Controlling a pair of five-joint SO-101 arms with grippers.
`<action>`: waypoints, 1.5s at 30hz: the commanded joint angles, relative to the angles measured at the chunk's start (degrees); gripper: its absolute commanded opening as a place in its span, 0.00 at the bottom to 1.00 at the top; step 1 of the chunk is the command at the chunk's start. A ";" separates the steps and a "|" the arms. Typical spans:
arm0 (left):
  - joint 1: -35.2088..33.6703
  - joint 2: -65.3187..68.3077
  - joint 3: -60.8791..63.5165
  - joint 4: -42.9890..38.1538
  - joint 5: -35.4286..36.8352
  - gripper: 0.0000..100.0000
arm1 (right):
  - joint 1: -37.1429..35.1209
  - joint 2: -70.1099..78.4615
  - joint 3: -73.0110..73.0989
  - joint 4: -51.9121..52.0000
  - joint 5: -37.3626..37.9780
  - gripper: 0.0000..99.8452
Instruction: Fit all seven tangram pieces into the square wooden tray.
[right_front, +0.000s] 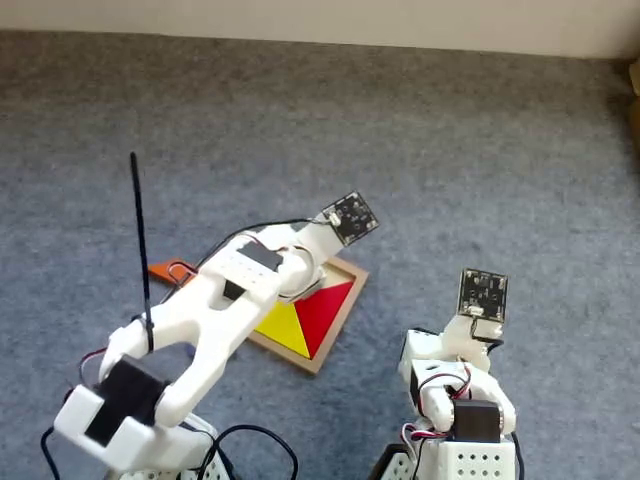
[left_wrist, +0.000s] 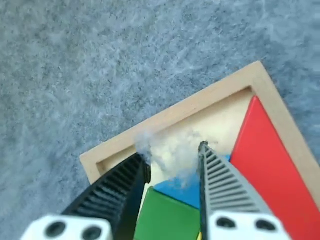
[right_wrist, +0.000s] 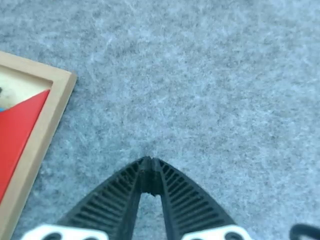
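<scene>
Fingers (left_wrist: 222, 192) of the left gripper (left_wrist: 173, 159) are spread apart over a corner of the wooden tray (left_wrist: 190, 102). Between them the blue piece (left_wrist: 182, 192) is seen, the red piece (left_wrist: 270, 160) just outside one finger. The right gripper (right_wrist: 150, 165) is seen closed over the grey surface (right_wrist: 200, 75), the tray's corner off to one side.

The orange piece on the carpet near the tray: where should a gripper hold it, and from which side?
Probably from straight above, pinching across two opposite edges: the orange piece lies flat on the carpet, so only its thin sides give hold.
</scene>
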 joint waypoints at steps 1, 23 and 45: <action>-1.36 -4.09 -1.71 6.86 -0.97 0.16 | 0.57 -0.66 6.64 -0.22 0.44 0.00; -28.44 -29.58 -2.33 25.32 -4.57 0.24 | 0.57 -0.66 6.64 -0.22 0.44 0.00; -39.25 -27.47 -2.95 26.29 -35.08 0.29 | 0.57 -0.66 6.64 -0.92 0.26 0.00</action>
